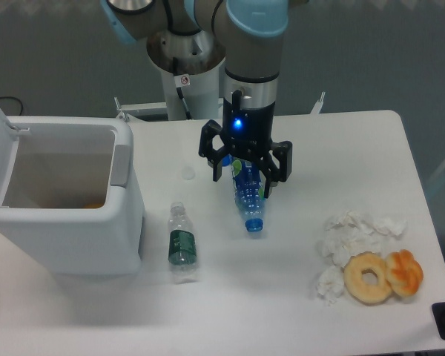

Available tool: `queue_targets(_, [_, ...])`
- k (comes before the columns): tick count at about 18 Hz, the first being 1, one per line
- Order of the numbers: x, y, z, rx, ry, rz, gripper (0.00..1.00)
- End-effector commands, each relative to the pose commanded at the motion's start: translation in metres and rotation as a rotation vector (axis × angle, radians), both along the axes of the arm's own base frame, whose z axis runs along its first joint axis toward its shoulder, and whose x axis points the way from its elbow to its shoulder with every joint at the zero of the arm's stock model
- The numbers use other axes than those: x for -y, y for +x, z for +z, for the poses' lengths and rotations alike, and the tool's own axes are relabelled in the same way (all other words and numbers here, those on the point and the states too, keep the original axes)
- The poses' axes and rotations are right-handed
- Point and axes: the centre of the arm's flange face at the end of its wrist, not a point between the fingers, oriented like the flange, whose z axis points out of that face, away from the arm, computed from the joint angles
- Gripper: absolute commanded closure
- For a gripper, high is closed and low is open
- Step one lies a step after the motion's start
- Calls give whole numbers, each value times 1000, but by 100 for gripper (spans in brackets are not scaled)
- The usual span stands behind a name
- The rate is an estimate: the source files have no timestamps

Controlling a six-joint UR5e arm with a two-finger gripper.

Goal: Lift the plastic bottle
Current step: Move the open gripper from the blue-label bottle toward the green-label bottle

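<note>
The plastic bottle (182, 245) lies on its side on the white table, clear with a dark green label band, its cap pointing toward the back of the table. It rests just right of the white bin. My gripper (243, 180) hangs up and to the right of it, about a bottle's length away. The gripper's jaws are spread wide, straddling a blue-tinted bottle (249, 202) with a blue cap that lies under them. Nothing is held, and the upper end of the blue bottle is hidden beneath the gripper.
A white bin (67, 196) with its lid open stands at the left, something orange inside. Crumpled tissues (352, 233) and two pastries (382, 277) lie at the right front. The arm's base (185, 74) stands behind the table.
</note>
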Motion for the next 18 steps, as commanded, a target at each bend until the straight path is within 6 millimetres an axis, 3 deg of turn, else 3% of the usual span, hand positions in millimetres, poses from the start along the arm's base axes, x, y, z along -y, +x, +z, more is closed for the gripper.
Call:
queue_targets(7, [-6, 3, -6, 12, -7, -5, 0])
queue_targets(11, [-23, 6, -33, 70, -29, 18, 0])
queue_targets(18, [-45, 10, -54, 154, -16, 167, 0])
